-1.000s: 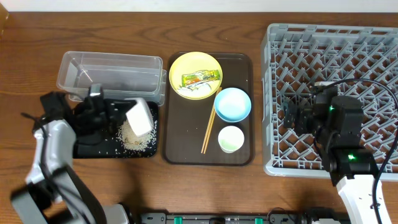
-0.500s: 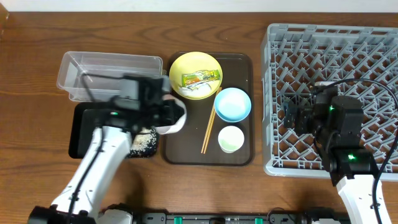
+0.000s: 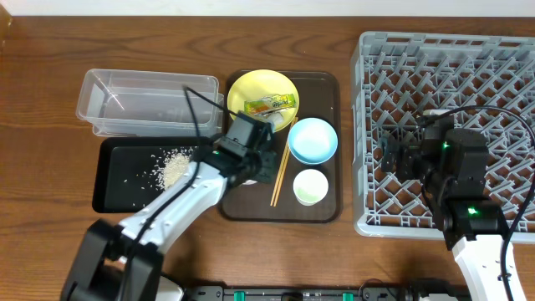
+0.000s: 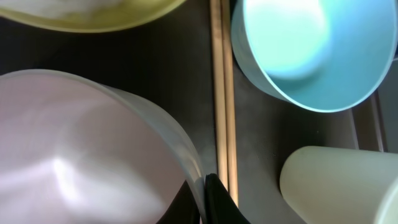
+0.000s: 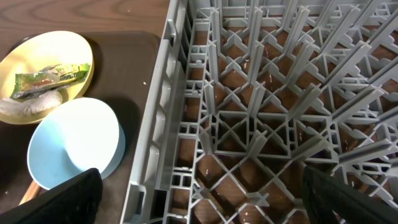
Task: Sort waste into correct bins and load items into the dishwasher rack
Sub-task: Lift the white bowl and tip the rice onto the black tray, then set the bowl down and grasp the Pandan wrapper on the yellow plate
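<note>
On the wooden table, my left gripper had swung from the black tray, rice left there, to the brown tray, pinching the emptied white bowl by its rim, setting it down there, while over the rack my right gripper hung wide and empty.

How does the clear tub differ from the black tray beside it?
The tub is transparent with high walls; the tray is black and shallow. The tray holds scattered rice; the tub shows no waste inside. Both are rectangular, similar in size, and lie side by side.
</note>
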You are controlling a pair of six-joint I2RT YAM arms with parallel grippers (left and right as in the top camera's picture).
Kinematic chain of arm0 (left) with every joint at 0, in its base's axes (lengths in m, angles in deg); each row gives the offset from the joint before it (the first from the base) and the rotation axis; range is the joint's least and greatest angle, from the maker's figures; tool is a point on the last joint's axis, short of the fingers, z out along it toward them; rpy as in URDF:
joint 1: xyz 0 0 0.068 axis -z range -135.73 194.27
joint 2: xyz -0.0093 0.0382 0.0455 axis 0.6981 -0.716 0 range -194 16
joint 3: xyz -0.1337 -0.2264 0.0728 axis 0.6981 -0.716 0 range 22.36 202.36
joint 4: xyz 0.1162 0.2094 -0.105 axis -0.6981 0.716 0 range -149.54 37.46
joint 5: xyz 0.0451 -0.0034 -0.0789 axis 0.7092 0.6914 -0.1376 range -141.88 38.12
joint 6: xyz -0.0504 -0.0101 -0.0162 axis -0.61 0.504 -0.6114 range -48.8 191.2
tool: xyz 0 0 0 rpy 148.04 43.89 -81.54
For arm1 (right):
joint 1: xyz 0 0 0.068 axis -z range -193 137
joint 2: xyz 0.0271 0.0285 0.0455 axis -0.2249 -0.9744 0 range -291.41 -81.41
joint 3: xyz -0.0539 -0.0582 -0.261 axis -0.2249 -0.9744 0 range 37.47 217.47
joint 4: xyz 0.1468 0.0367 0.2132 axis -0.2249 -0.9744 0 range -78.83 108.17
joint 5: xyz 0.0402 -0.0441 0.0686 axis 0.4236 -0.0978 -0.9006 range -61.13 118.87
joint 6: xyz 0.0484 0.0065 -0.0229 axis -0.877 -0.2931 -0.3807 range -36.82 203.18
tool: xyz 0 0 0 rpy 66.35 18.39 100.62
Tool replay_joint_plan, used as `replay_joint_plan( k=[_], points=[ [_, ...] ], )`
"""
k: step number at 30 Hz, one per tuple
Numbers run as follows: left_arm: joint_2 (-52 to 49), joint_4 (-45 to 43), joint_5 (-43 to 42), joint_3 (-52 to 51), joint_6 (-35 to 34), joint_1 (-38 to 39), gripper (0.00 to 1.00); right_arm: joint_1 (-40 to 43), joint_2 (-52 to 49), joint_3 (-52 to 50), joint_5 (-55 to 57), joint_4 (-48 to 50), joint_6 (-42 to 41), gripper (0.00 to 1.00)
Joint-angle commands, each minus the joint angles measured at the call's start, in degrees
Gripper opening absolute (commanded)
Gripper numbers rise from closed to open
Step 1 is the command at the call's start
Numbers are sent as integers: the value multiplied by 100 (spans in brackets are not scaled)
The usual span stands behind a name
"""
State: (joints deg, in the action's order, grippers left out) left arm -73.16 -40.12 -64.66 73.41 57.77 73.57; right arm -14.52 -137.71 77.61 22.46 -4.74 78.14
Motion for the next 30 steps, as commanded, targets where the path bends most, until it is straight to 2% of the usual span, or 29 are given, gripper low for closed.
replay_joint_plan(
  k=[1, 5, 7, 11, 14, 18, 23, 25, 30],
  points=[
    [-181, -138, 190, -4, 76, 151, 10, 81, 2, 105, 39, 0, -48, 99],
    [-236, -186, 195, -4, 76, 179, 17, 81, 2, 105, 39, -2, -48, 99],
    [-236, -184, 195, -4, 76, 175, 27, 81, 2, 105, 39, -2, -48, 99],
    [-225, -175, 192, -2, 79, 175, 37, 81, 2, 105, 39, -2, -48, 99],
    [-120, -57, 240, 72, 179, 138, 40, 81, 2, 105, 39, -4, -48, 99],
    [160, 658, 345, 540, 511, -55, 46, 81, 2, 105, 39, -4, -48, 99],
    [404, 1185, 343, 1307, 837, -470, 47, 81, 2, 105, 39, -2, -48, 99],
    [409, 1080, 343, 1486, 1069, -579, 51, 81, 2, 105, 39, -2, -48, 99],
    [247, 50, 348, 1515, 1847, -651, 53, 81, 2, 105, 39, -2, -48, 99]
  ],
)
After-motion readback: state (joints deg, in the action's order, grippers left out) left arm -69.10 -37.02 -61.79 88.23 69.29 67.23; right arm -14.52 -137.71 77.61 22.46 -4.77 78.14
